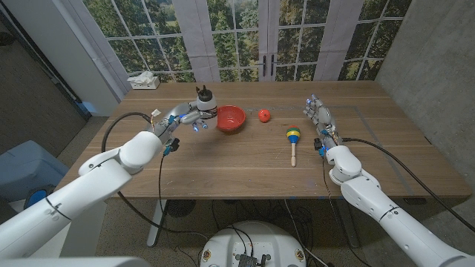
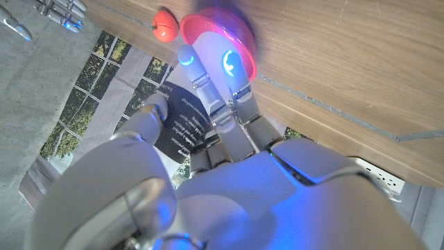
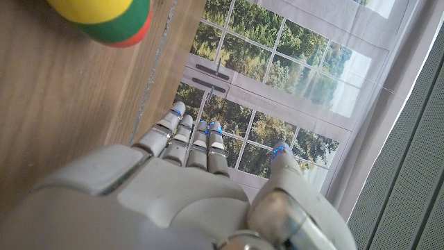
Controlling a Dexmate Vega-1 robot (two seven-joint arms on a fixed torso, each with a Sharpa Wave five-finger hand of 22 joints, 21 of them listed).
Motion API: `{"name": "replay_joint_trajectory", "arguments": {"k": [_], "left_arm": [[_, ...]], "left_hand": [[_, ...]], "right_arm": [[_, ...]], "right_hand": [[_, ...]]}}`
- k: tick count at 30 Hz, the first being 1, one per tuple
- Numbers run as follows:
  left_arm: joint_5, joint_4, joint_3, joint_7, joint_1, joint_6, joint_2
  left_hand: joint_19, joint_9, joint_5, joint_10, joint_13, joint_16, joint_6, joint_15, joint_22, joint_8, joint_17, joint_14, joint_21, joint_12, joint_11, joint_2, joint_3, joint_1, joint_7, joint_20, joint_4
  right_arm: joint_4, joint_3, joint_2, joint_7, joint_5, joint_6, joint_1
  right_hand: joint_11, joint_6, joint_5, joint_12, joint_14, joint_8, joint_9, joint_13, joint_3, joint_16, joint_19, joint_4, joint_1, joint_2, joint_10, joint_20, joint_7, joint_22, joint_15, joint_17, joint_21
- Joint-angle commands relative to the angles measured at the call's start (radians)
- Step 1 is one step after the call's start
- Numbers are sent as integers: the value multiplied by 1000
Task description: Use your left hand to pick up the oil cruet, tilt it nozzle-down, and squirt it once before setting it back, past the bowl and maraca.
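The oil cruet (image 1: 205,101) is upright with its black nozzle up, just left of the red bowl (image 1: 230,118). My left hand (image 1: 188,117) grips it from the left, fingers wrapped around its body. In the left wrist view the fingers (image 2: 208,83) close around the dark labelled cruet (image 2: 179,126), with the bowl (image 2: 241,52) right behind. The cruet's base is clear of the table. The maraca (image 1: 293,136) lies right of the bowl, handle toward me. My right hand (image 1: 320,116) hovers above the table right of the maraca, fingers straight, holding nothing; its wrist view shows the maraca head (image 3: 104,17).
A small red ball-like object (image 1: 264,115) lies between bowl and maraca, also seen as a red ball (image 2: 165,24) in the left wrist view. A white crumpled item (image 1: 145,80) sits at the table's far left corner. Windows stand behind the table.
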Motion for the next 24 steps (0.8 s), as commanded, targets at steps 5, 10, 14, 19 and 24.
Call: {"name": "replay_joint_trajectory", "arguments": {"k": [5, 10, 14, 19, 24], "left_arm": [[-91, 48, 20, -106, 12, -89, 48], [-135, 95, 43, -186, -22, -133, 64], [-139, 126, 71, -215, -42, -161, 67], [-134, 169, 115, -264, -84, -198, 68], [-122, 197, 148, -282, -111, -217, 65]], "left_hand": [[-11, -1, 5, 2, 1, -2, 3, -16, 2, 1, 2, -3, 1, 2, 14, 10, 12, -4, 8, -148, 9], [-8, -1, 5, 0, 0, -3, 0, -16, 2, 0, 2, -3, 3, 2, 18, 13, 15, -4, 10, -148, 7], [-7, -1, 6, 1, -1, -4, 0, -16, 2, 0, 3, -4, 4, 3, 20, 16, 19, -2, 13, -148, 4], [-4, -2, 5, 4, -3, -6, 3, -15, 2, 1, 3, -6, 6, 4, 18, 13, 20, -5, 14, -147, 1], [-1, -2, 3, 5, -4, -8, 5, -13, 2, 2, 3, -7, 7, 5, 19, 5, 18, -12, 13, -146, 0]], "right_arm": [[-58, 3, -15, -26, -17, -24, -37], [-76, 2, -22, -34, -26, -37, -46], [-92, 5, -25, -44, -34, -37, -56], [-113, 7, -29, -54, -47, -43, -60], [-121, 3, -32, -53, -54, -57, -56]], "right_hand": [[5, 3, 2, 4, -1, -2, 6, 1, 1, 0, -3, -1, 5, -4, -1, 6, -8, 3, 6, 2, 2], [5, 0, 2, 3, 0, -3, 6, 1, 1, 0, -2, -1, 5, -5, -3, 5, -10, 3, 8, 1, 2], [5, -1, 2, 3, -1, -3, 6, 1, 1, 0, -3, -1, 4, -5, -4, 6, -11, 3, 8, 1, 2], [2, 0, 2, 2, -1, -3, 6, 1, 1, 0, -3, -1, 3, -6, -5, 6, -13, 3, 8, 1, 2], [3, -1, 2, 3, -2, -3, 6, 1, 1, 0, -3, 0, 3, -6, -5, 6, -13, 3, 7, 1, 2]]}}
